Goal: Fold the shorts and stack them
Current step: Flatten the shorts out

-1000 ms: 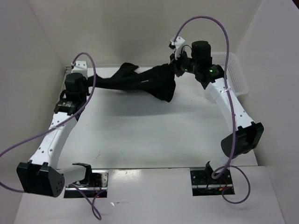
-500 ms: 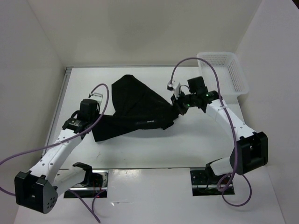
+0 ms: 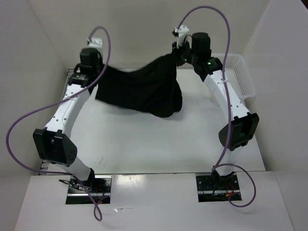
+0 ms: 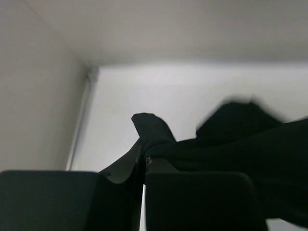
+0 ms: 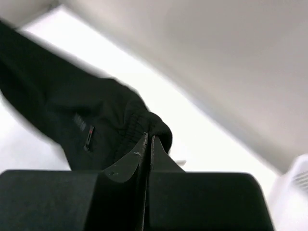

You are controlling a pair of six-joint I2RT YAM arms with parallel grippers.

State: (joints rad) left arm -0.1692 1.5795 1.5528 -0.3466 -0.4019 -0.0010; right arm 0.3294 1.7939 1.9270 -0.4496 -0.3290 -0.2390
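Above white table (image 3: 144,139), left tool (image 4: 143,156) and right tool (image 5: 148,139) clench shorts (image 3: 144,89); basket (image 3: 243,79) nearby.

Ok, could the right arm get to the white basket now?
Probably within reach: the basket sits just beside the right arm with nothing between. But its jaws are shut on the shorts, so it couldn't grasp anything yet.

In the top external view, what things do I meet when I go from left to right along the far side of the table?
left gripper → shorts, hanging between the two grippers → right gripper → white basket
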